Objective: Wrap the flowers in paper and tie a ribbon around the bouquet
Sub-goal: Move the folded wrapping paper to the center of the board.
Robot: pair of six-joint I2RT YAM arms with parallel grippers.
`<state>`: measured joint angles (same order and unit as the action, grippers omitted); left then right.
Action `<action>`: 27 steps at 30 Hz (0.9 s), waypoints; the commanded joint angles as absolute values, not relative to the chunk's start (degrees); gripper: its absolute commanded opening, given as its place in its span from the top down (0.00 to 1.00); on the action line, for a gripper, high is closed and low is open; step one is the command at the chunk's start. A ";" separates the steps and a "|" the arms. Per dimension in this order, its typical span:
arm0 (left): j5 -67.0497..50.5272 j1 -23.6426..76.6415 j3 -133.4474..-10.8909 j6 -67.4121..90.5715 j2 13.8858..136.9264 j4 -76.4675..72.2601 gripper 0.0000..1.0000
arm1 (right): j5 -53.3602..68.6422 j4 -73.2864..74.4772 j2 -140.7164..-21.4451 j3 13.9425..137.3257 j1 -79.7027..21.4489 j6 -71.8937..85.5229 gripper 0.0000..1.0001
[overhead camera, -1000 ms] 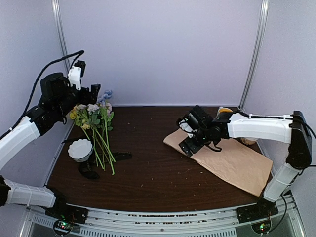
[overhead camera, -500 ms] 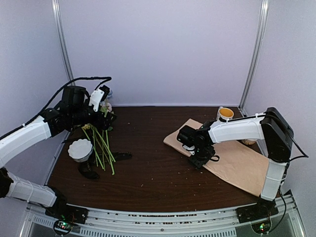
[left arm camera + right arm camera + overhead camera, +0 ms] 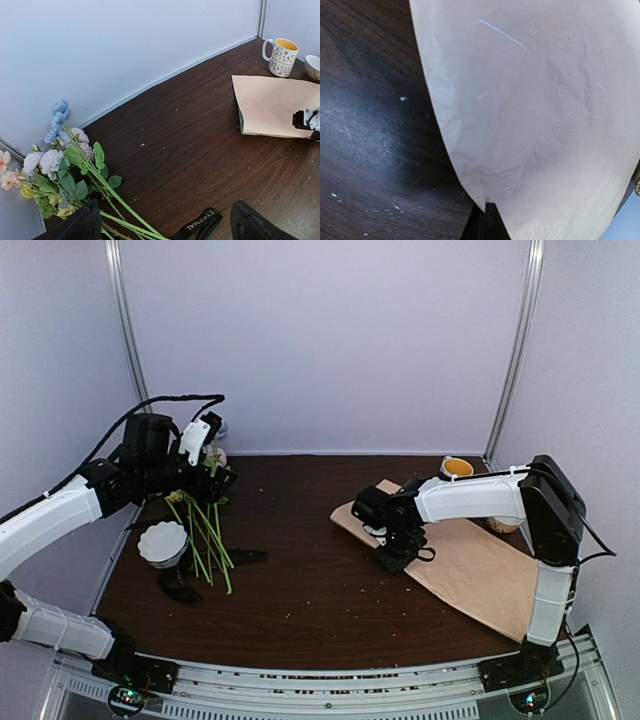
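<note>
The flowers lie at the table's left, with blossoms toward the back wall and green stems pointing toward the front. My left gripper hovers well above them, jaws wide open over the stems, holding nothing. The black lettered ribbon lies beside the stems, also seen as ribbon from above. The tan paper lies flat on the right. My right gripper is shut on the paper, pinching its near-left edge between the closed fingertips.
A white fluted cup stands left of the stems. A patterned mug with a yellow inside and a pale bowl stand at the back right, beyond the paper. The table is dark brown wood with walls close on three sides.
My right gripper dropped onto the paper's left edge and closed on it. My left arm swung down over the flowers, then held still with its jaws open.
</note>
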<state>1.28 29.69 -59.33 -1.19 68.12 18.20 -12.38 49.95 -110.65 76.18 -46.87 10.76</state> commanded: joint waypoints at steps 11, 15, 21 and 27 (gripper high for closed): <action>0.85 29.80 -59.49 -2.29 66.62 17.93 0.07 | 9.99 28.06 -113.07 90.24 -46.37 38.78 1.00; 0.75 29.85 -59.42 -2.41 66.45 17.97 0.07 | 11.27 16.03 -118.21 95.97 -46.16 51.82 1.00; 1.48 29.79 -59.17 -2.85 66.39 18.09 0.07 | 11.33 23.59 -129.02 115.15 -45.72 49.73 0.68; -0.53 29.79 -59.21 -4.81 67.60 18.86 0.08 | 4.69 35.27 -119.60 111.23 -44.72 35.73 0.34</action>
